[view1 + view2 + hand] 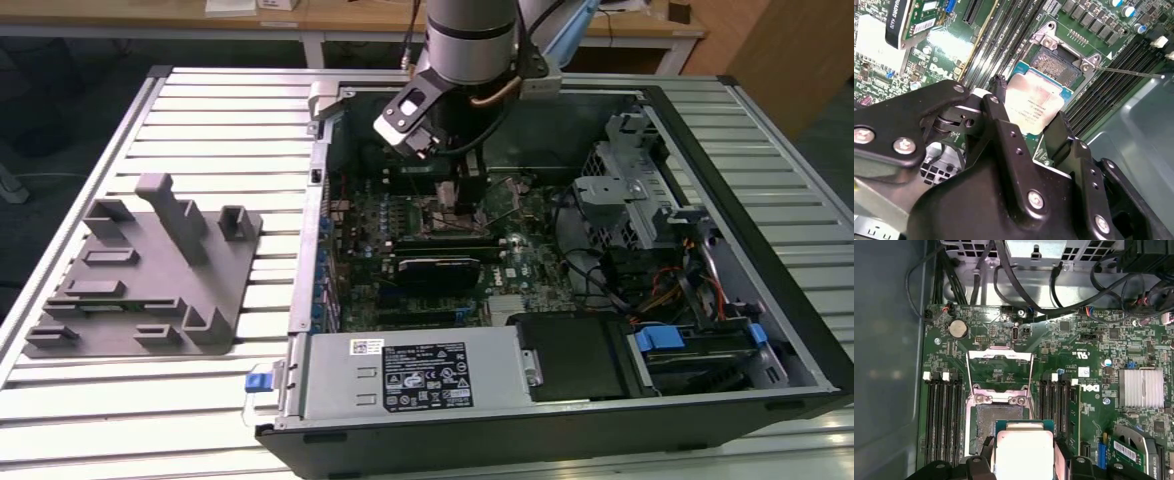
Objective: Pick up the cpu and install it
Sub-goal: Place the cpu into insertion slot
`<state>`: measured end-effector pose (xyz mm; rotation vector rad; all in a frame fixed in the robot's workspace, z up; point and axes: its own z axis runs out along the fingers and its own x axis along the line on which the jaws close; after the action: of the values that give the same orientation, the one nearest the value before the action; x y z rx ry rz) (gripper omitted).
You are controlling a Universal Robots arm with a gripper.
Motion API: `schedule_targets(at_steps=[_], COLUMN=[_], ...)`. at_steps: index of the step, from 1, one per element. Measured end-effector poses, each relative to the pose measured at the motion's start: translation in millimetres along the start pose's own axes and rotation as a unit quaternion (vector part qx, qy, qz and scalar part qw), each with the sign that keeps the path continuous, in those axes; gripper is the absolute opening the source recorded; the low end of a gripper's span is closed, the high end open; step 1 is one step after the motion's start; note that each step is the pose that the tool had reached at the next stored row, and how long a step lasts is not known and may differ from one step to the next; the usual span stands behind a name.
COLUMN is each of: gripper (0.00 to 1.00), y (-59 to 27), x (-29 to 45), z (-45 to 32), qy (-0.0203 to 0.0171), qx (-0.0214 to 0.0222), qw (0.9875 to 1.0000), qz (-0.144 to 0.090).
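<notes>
The hand is closed on the cpu: in the second wrist view its two black fingers press against opposite edges of the chip, whose silver top faces up. The cpu hangs over the near part of the open socket, slightly tilted, and whether its underside touches the contacts cannot be told. In the first wrist view the far half of the socket lies uncovered just beyond the chip's edge, its field of contacts bare. The load plate stands swung open past the socket, and in the second wrist view the thin metal lever juts out sideways from the socket frame. Black memory slots run along both sides of the socket. Further out on the green motherboard sit a round coin cell and a finned silver heatsink, with black cables looping above the board's far edge

In the exterior view the arm reaches down into the opened computer case, which lies on its side on the slatted metal tabletop. The grey labelled power supply fills the case's near end. A grey fixture lies on the tabletop on the exterior view's left, well apart from the case
</notes>
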<state>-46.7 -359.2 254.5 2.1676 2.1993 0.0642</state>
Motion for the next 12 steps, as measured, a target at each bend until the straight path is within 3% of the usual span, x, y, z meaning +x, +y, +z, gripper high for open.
schedule_targets(at_steps=[12], gripper=[0.54], y=[-0.8], x=[3.3], z=[12.4], qy=[0.0011], qx=[-0.0001], qw=[0.9999], qz=[-0.015])
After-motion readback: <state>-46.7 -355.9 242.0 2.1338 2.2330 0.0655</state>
